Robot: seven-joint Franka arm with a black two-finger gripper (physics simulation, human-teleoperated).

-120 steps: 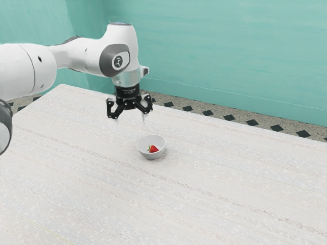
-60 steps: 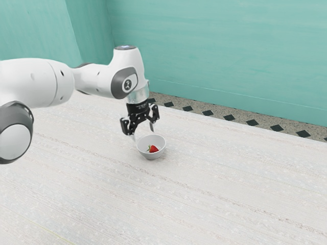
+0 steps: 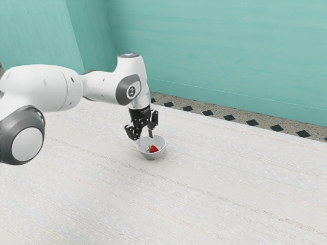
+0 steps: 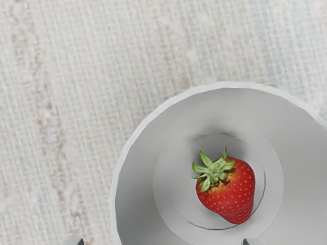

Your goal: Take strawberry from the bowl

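Note:
My gripper (image 3: 144, 139) is low over the bowl's side nearer the arm in the exterior view, open, its fingers apart with nothing held between them. The white bowl (image 3: 158, 152) stands upright on the table, and the red strawberry (image 3: 153, 149) lies inside on its bottom. In the wrist view the strawberry (image 4: 232, 191) rests on its side with green leaves at one end, clear of the wall of the bowl (image 4: 138, 189). Two tips of the gripper (image 4: 163, 242) peek in, set wide apart.
A pale, streaked table (image 3: 219, 178) carries the bowl. Beyond its far edge are a patterned floor strip (image 3: 240, 120) and a teal wall (image 3: 219, 51).
The arm has come down and toward the exterior view's right, bringing my gripper from well above the table to the bowl. Bowl and strawberry have kept their places.

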